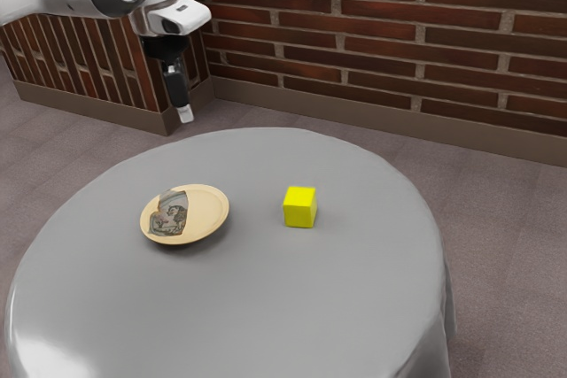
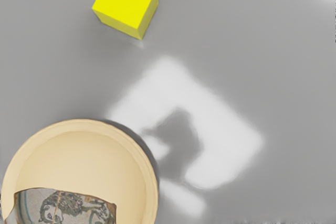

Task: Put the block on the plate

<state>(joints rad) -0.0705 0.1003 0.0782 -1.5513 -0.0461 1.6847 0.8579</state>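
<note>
The gripper [image 1: 184, 113] hangs in the air at the exterior view's upper left, above and beyond the table's far edge, apart from block and plate. A bright yellow block [image 1: 299, 207] rests on the grey table, toward the exterior view's right from the plate. The round cream plate [image 1: 208, 214] carries a grey patterned patch on one side. In the wrist view the yellow block [image 2: 126, 3] and the plate [image 2: 84, 156] lie apart, with bare tabletop between them.
A round table [image 1: 230, 307] with a glossy grey cover holds both things. Behind it stands a brick wall [image 1: 381, 42] with a brown baseboard. Pale reflections [image 2: 226, 135] lie on the tabletop beside the plate.
</note>
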